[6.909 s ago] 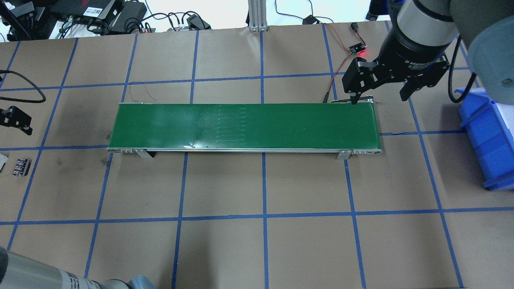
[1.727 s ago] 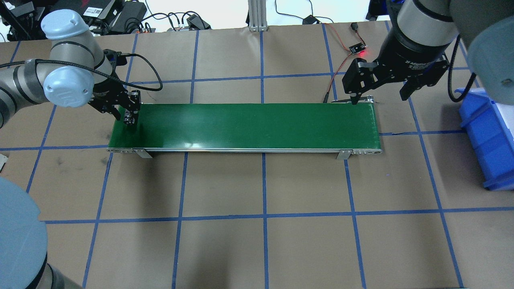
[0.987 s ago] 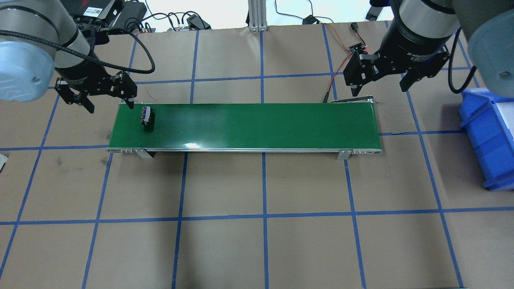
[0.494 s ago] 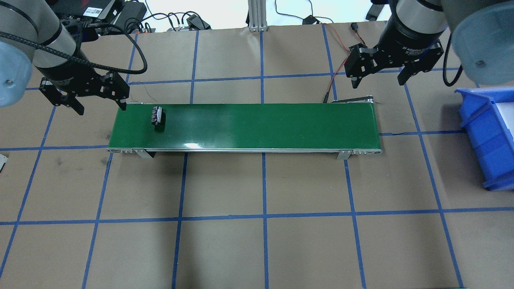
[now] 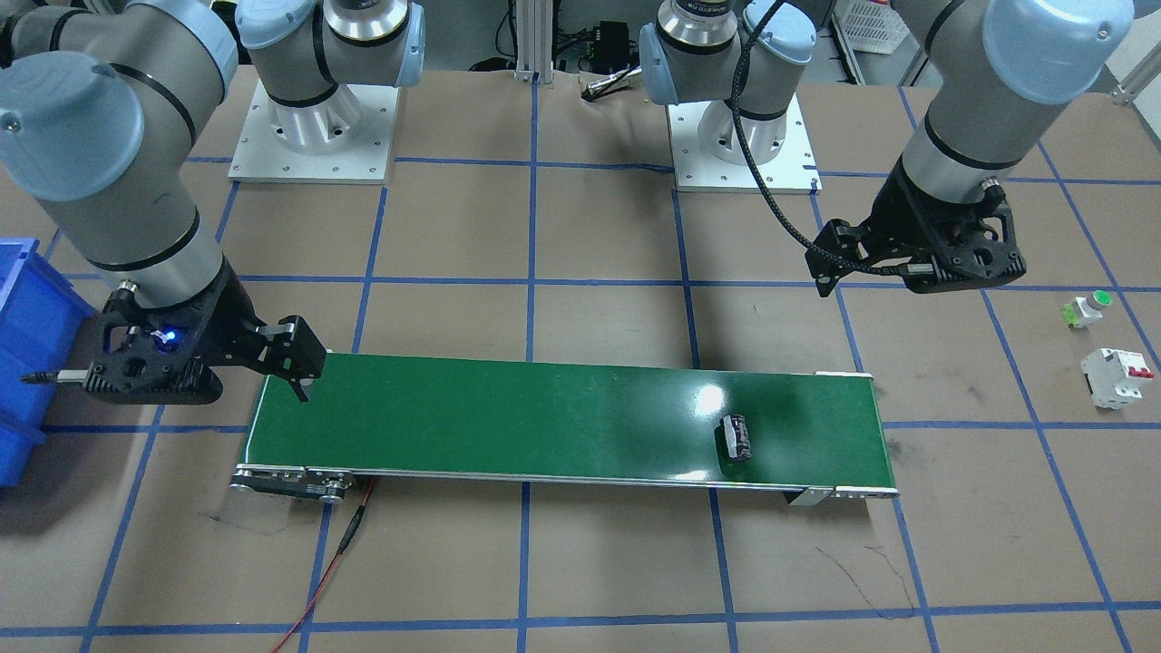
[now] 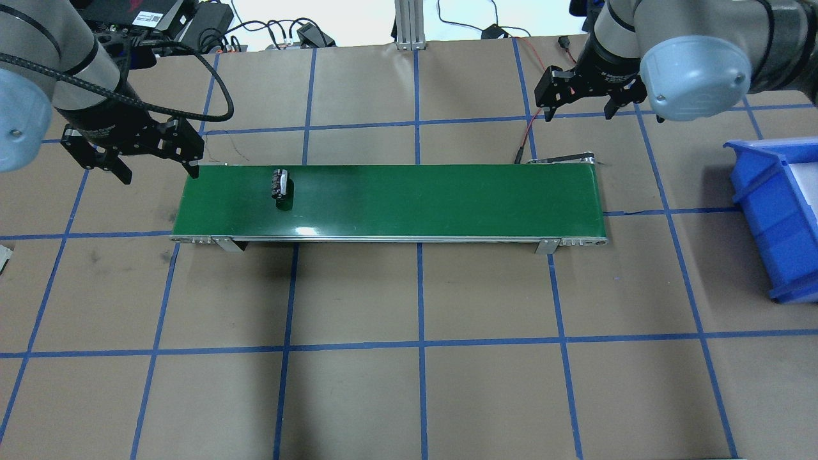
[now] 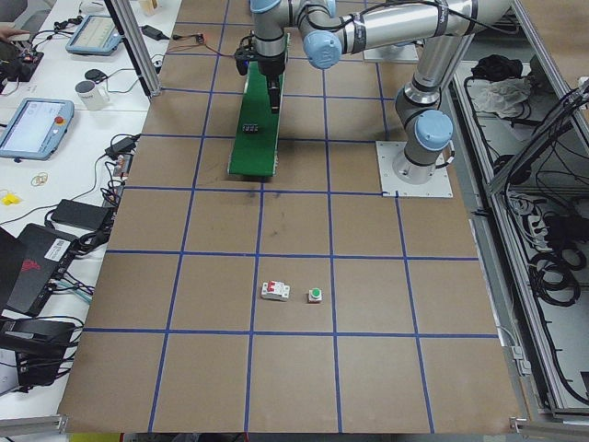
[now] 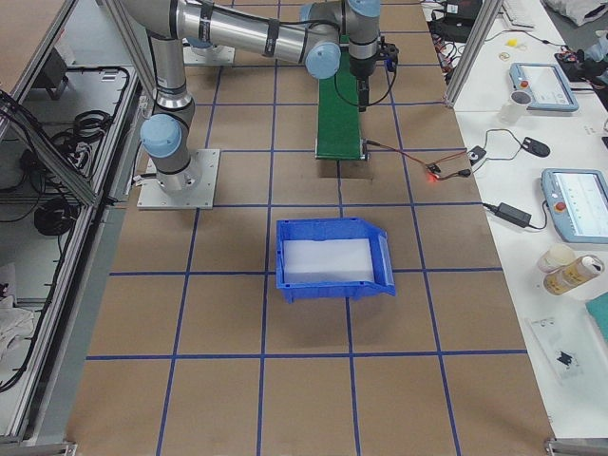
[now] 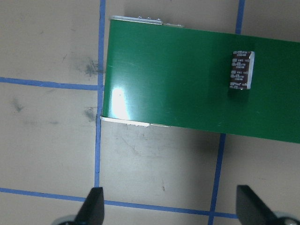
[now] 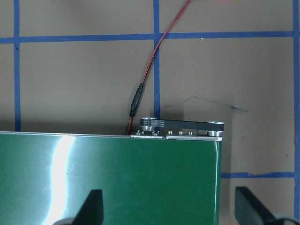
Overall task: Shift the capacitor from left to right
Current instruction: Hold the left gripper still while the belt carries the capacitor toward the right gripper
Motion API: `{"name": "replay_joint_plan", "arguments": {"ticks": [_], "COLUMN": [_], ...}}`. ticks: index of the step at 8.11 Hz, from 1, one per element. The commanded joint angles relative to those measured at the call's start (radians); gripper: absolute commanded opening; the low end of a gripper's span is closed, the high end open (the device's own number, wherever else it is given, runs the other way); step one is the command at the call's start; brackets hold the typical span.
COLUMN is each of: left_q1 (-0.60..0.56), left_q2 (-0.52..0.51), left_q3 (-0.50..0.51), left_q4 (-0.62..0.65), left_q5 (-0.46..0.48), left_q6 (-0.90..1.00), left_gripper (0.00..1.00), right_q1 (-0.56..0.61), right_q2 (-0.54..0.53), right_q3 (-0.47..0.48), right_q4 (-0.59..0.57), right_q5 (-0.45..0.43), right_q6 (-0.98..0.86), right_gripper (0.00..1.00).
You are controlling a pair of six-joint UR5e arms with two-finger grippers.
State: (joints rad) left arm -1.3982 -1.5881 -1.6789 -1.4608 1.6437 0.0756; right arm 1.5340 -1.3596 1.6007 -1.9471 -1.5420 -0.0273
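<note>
The capacitor (image 6: 281,183), a small black cylinder with a pale end, lies on its side on the green conveyor belt (image 6: 415,198), near the belt's left end. It also shows in the front view (image 5: 737,436) and the left wrist view (image 9: 241,70). My left gripper (image 6: 158,168) is open and empty, hovering just off the belt's left end, apart from the capacitor. My right gripper (image 6: 578,110) is open and empty, above the table beyond the belt's far right corner. The right wrist view shows that corner of the belt (image 10: 108,178) with no capacitor on it.
A blue bin (image 6: 776,217) stands on the table to the right of the belt. A white breaker (image 5: 1116,376) and a green-topped push button (image 5: 1088,308) lie on the robot's left side. A red-and-black wire (image 10: 140,93) runs to the belt's right end.
My left gripper carried the capacitor from the table onto the belt's left end, let go and rose. The capacitor has travelled rightwards along the belt. My right gripper came down and moved back.
</note>
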Motion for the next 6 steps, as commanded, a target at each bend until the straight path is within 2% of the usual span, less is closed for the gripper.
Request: {"name": "replay_joint_plan", "arguments": {"ticks": [1,2,4,6], "left_q1": [0.001,0.001,0.001,0.001], "left_q2": [-0.003,-0.003,-0.004,-0.004], "left_q3": [-0.001,-0.001,0.001,-0.002], "left_q4": [0.000,0.000,0.000,0.000], "left_q5": [0.001,0.001,0.004,0.002], "left_q6": [0.010,0.010,0.009,0.010], "left_gripper": [1.00,1.00,1.00,1.00], "right_q1": [-0.029,-0.046,-0.055,-0.055], "right_q2": [0.042,0.054,0.056,0.056], "right_q3": [0.019,0.045,0.116,0.120], "right_q4": [-0.047,-0.061,-0.093,-0.102], "right_q5": [0.191,0.245,0.237,0.232], "right_q6": [-0.005,-0.009,-0.017,-0.023], "right_gripper": [1.00,1.00,1.00,1.00]}}
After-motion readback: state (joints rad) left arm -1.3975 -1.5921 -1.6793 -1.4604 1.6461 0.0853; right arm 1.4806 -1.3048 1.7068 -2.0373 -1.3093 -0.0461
